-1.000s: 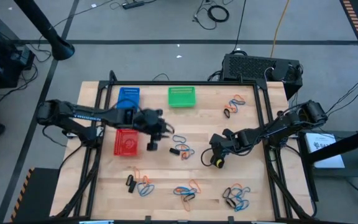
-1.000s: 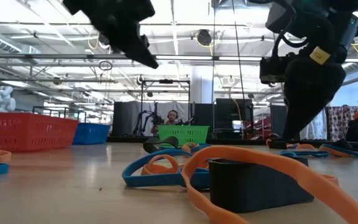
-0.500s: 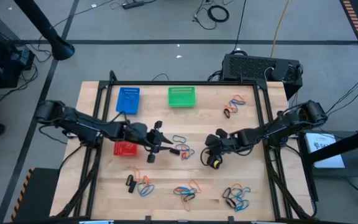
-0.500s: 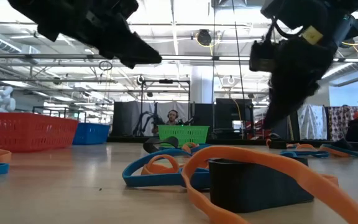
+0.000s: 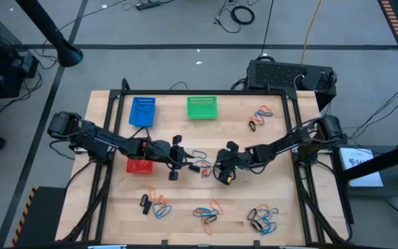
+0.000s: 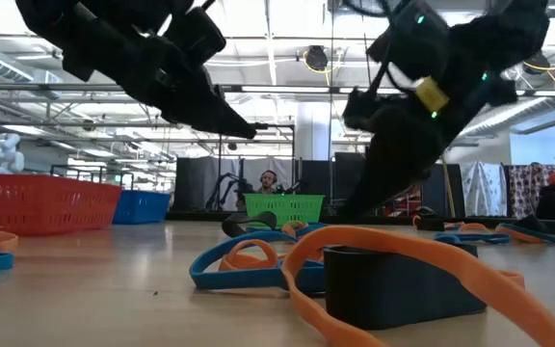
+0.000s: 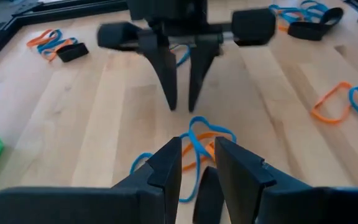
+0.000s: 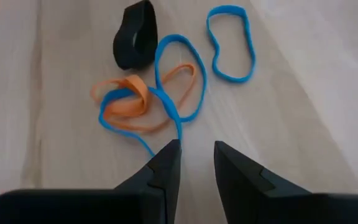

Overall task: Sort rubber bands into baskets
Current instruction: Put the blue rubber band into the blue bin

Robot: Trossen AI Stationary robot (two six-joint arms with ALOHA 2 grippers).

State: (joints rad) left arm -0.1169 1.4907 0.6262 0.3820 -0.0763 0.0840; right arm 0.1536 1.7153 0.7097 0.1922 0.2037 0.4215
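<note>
At table centre: left gripper [image 5: 177, 158] and right gripper [image 5: 221, 168] face each other across small cluster of rubber bands [image 5: 200, 164], blue, orange and black. Both claws slightly parted, narrow gap between fingers, nothing held. Right fingertips [image 8: 169, 155] just beside blue band [image 8: 178, 74]. Other band clusters along near edge [image 5: 206, 213] and far right corner [image 5: 260, 118]. Blue basket [image 5: 142, 111], green basket [image 5: 202, 107] at far edge; red basket [image 5: 138, 166] under left arm. No legible writing or labels.

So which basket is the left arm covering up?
The red basket. The left arm crosses over its top, hiding part of it, while the blue basket and green basket sit uncovered farther back.
</note>
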